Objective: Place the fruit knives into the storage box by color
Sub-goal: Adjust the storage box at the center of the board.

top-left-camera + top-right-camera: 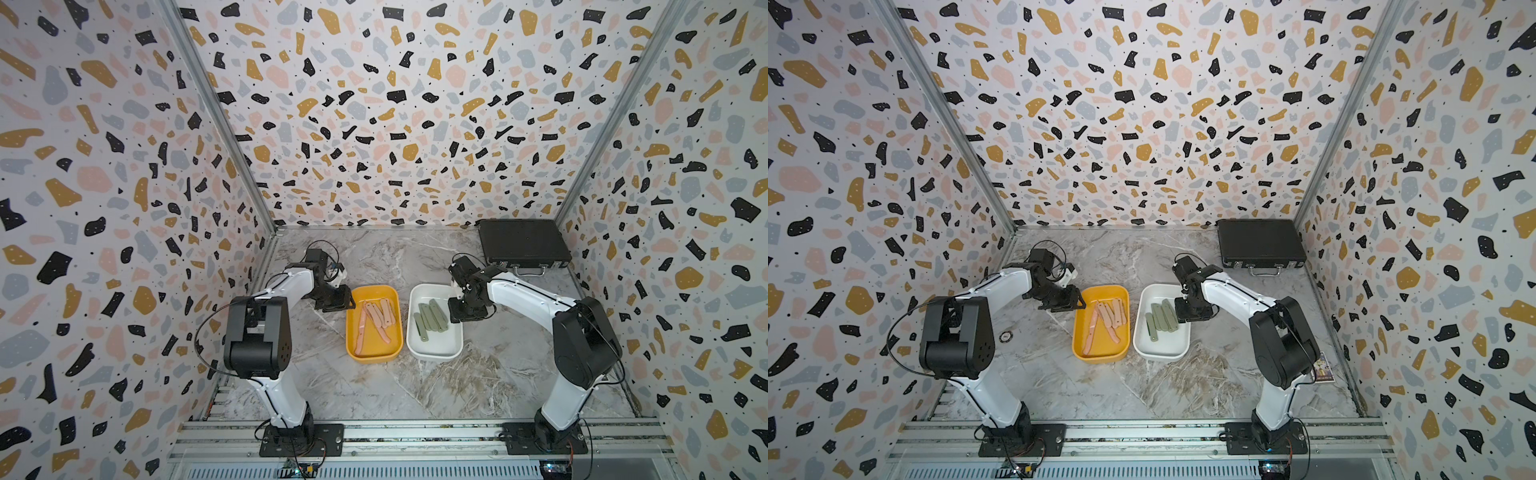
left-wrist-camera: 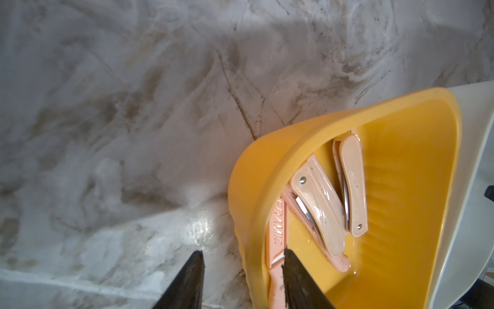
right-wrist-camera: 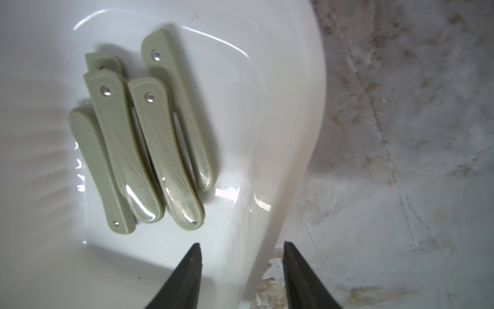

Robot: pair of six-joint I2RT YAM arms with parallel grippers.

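apart and empty, left fingers (image 2: 187,281) straddle yellow box (image 2: 294,128) rim, right fingers (image 3: 184,278) white box (image 3: 280,107) rim.

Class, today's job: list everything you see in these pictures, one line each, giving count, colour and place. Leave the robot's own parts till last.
pink knives: several (exact count unclear), pale pink, in the yellow box
yellow box: one, yellow, mid-table
green knives: five, sage green, in the white box
white box: one, white, beside the yellow box
black case: one, black, back corner on the right arm's side
round disc: one, dark, on the table near the left arm
printed card: one, multicoloured, table edge behind the right arm
table: one, grey marble
left arm: one, white and black
right arm: one, white and black
left gripper: one, black, open, astride the yellow box's wall
right gripper: one, black, open, astride the white box's wall
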